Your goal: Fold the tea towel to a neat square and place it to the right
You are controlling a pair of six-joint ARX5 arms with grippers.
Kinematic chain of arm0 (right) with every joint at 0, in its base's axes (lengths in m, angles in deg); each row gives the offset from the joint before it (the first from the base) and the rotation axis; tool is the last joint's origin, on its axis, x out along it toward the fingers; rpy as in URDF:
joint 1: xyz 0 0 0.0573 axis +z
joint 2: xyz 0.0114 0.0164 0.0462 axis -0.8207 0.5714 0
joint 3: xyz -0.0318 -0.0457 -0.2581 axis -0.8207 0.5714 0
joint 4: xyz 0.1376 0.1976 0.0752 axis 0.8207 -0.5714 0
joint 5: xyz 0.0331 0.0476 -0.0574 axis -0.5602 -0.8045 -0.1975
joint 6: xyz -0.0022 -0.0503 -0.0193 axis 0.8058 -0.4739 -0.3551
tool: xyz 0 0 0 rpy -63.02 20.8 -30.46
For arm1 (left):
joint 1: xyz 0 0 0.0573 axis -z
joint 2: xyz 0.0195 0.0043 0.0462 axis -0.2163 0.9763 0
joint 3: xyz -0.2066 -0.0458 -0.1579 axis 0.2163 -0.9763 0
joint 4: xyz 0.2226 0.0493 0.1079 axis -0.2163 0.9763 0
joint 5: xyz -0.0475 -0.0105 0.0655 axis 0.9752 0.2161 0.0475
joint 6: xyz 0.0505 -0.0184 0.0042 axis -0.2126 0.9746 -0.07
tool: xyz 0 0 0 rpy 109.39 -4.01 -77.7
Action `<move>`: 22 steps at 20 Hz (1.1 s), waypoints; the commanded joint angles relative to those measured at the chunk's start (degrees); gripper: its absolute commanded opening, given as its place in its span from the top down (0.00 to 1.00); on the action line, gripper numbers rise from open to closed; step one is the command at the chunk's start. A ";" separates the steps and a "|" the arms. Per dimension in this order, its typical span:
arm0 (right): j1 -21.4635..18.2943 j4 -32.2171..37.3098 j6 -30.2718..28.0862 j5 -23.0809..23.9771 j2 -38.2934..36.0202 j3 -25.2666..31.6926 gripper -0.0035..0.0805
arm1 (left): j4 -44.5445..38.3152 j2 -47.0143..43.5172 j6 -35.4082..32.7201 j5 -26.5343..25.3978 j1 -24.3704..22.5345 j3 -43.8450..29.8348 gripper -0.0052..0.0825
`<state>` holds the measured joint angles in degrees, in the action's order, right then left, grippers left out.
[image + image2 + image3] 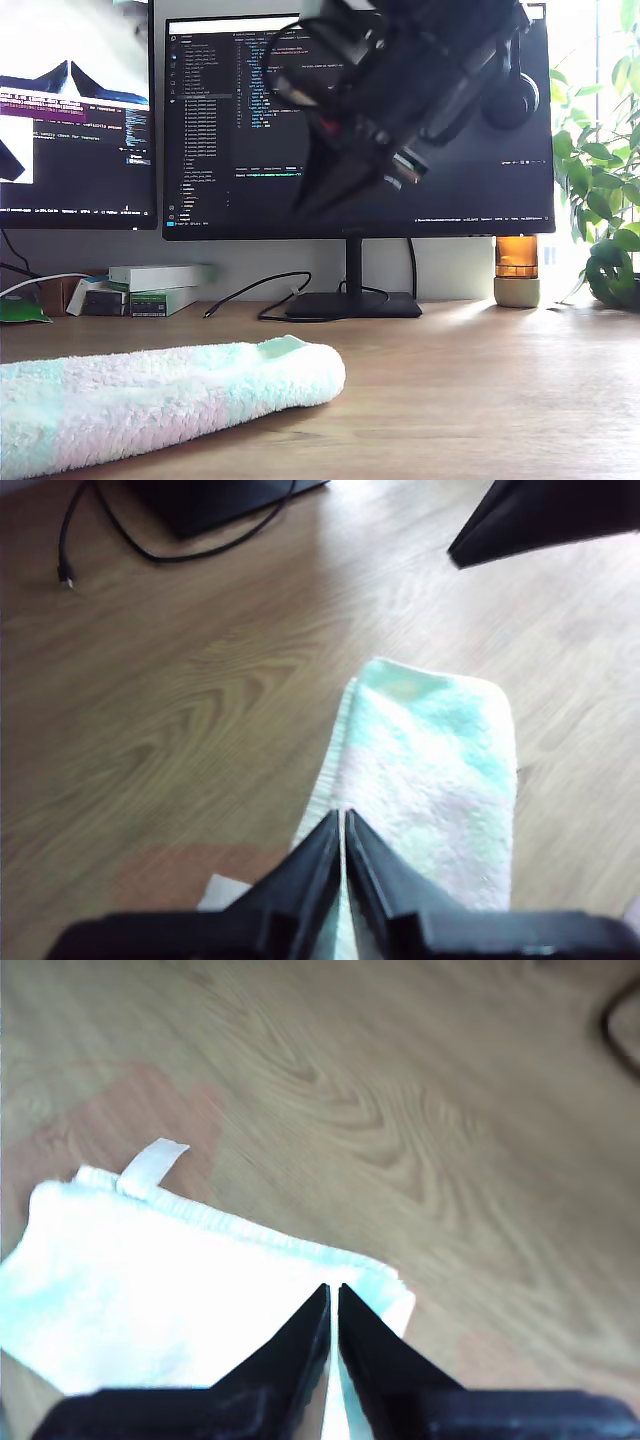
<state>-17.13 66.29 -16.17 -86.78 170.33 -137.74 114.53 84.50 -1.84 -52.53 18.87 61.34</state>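
- The tea towel (150,395) is lying folded on the wooden desk (480,380), lower left of the exterior view.
- My first gripper (343,825) and my second gripper (333,1295) are both clenched on nothing, above the towel.
- A blurry arm (400,90) blocks the monitor (230,150).
- Behind are boxes (160,285), a black cable (250,290) and a plant (600,200). The screen text is too small to read.

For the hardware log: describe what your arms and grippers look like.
My first gripper is matt black, with two wedge-shaped fingers tapering to narrow tips. My second gripper looks the same. In the exterior view an arm is a blurred black bulk with small red and grey parts; which arm, I cannot tell. No markings legible.
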 commanded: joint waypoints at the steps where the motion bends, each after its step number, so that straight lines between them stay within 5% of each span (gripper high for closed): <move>1: 1.11 1.01 3.41 -0.83 2.14 0.59 0.97 | 1.27 0.72 -1.16 1.64 0.42 -1.20 0.97; 8: 1.70 1.90 9.92 -6.32 10.45 0.57 0.97 | 4.96 7.26 -3.98 2.69 8.48 -1.27 0.97; 11: 1.55 1.88 13.90 -8.68 13.84 0.57 0.97 | 4.83 9.86 -4.74 -0.44 10.45 -1.27 0.97; 22: 0.15 -2.03 14.64 -9.86 15.78 0.48 0.97 | 5.01 24.20 -4.98 -14.97 12.83 -0.70 0.97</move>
<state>-16.56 63.73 -1.31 -96.73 185.41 -137.74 119.58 107.41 -7.09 -66.85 31.48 61.25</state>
